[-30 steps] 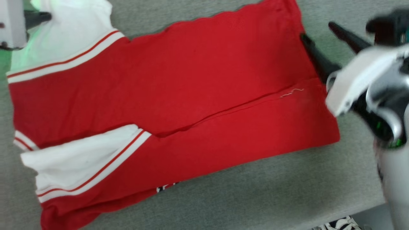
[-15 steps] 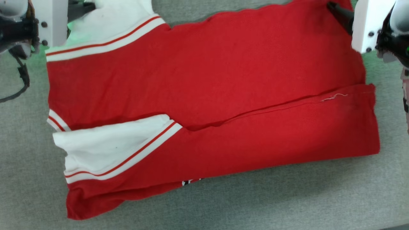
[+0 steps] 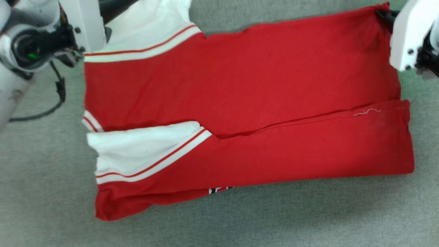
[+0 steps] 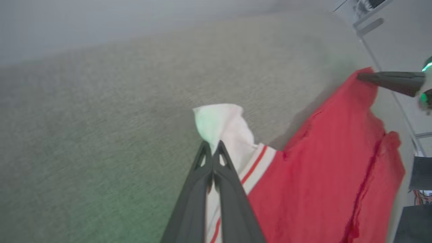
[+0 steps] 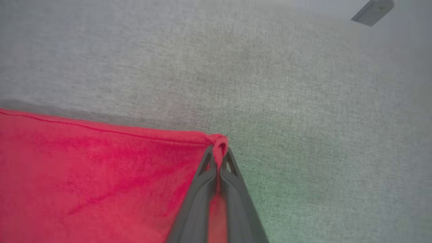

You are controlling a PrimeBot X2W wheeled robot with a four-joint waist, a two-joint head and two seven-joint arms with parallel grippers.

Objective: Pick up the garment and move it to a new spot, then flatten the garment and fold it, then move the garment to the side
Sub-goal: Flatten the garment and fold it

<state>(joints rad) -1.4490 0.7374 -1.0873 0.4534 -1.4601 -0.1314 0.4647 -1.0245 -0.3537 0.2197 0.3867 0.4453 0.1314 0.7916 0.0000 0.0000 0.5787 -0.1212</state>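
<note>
The garment [image 3: 240, 92], a red shirt with white sleeves and striped trim, lies partly folded on the grey cloth table top [image 3: 308, 212]. A strip of black-and-white lettering [image 3: 221, 189] peeks out at its near edge. My left gripper [image 4: 212, 145] is shut on the far white sleeve [image 4: 224, 126]. My right gripper [image 5: 218, 152] is shut on the garment's far red corner [image 5: 219, 141], which bunches between its fingers. In the head view the left wrist [image 3: 51, 31] is at the upper left and the right wrist [image 3: 410, 37] at the upper right.
Grey table surface stretches beyond the garment [image 5: 270, 67] and in front of it. A black cable [image 3: 56, 99] hangs from my left wrist. Beyond the table's far right side stand pale furniture and dark boxes [image 4: 418, 168].
My right gripper has gone from open beside the garment's right edge to shut on its far corner. The head camera has shifted, so the garment sits further right in the view.
</note>
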